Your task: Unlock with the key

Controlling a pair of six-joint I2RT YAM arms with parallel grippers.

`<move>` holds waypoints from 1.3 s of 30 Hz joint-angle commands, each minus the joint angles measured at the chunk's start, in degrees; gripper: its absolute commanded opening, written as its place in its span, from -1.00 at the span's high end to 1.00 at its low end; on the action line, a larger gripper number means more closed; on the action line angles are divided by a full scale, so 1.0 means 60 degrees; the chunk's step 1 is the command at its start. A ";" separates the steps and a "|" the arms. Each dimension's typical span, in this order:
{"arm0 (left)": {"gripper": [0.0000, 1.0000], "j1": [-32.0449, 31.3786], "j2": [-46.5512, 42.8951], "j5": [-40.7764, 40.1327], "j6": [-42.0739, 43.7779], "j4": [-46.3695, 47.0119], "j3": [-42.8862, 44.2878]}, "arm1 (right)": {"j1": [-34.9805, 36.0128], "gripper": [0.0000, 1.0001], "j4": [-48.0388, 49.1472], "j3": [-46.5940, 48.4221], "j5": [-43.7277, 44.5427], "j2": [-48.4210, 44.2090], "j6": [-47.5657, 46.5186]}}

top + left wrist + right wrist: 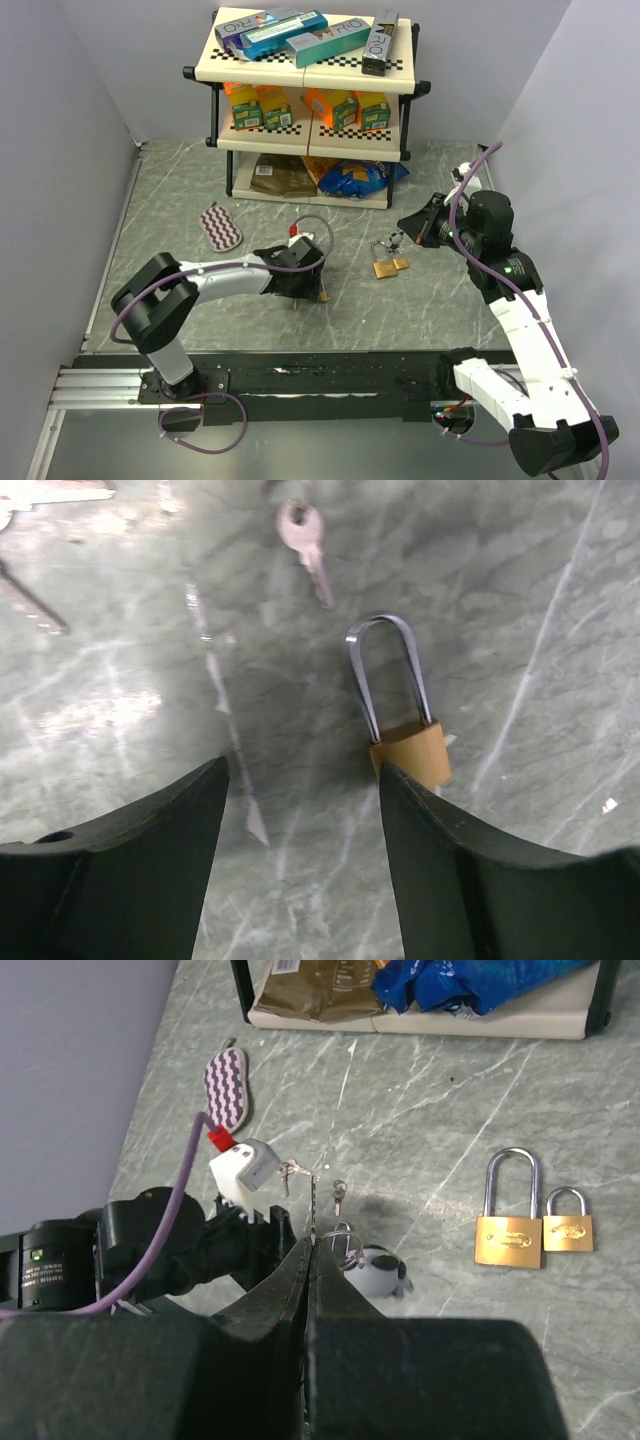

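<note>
"Since the left gripper (302, 770) stands wide and empty, why does the small brass padlock with the steel shackle (410, 752) lie ahead of its right finger?"

"Not yet lined up for a grasp, I'd judge. One silver key (305, 535) lies just ahead. The right gripper (308, 1250) is pinched shut, with a pair of brass padlocks (508, 1240) on the table below. That makes three padlocks."

Grey marbled tabletop (180, 200), pale walls (60, 120), 3-tier shelf (290, 75), perhaps plastic.
</note>
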 commanded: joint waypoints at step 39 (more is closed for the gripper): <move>-0.38 -0.0127 0.3209 0.0101 0.0360 -0.0914 0.4333 | 0.0122 1.00 0.0129 -0.0473 0.0354 -0.0690 -0.0448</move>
